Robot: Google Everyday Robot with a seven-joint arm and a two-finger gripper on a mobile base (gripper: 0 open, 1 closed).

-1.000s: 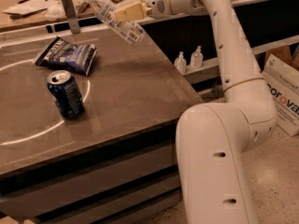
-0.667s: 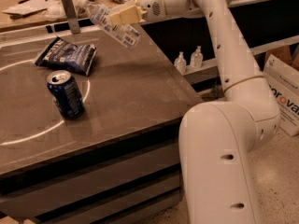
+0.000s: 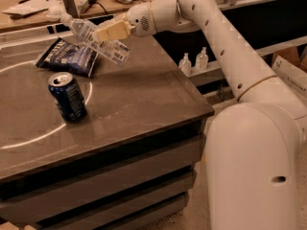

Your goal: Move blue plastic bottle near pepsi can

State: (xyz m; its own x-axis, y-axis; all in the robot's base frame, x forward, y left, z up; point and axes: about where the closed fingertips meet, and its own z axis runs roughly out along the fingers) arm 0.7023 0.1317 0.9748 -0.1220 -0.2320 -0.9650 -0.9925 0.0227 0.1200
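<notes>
the blue plastic bottle (image 3: 111, 51) is held in the air by the gripper (image 3: 112, 31), whose beige fingers are closed across its middle. the bottle is tilted, with its white cap up to the left and its base down to the right. it is seen over the far part of the grey table (image 3: 144, 104), just beside the dark blue chip bag (image 3: 67, 57). the pepsi can (image 3: 67, 97) is stood upright nearer the front, apart from the bottle, just inside a white curved line (image 3: 43, 134). two small pump bottles (image 3: 185, 64) are seen beyond the table's right edge. the white arm (image 3: 225, 47) is stretched in from the right.
</notes>
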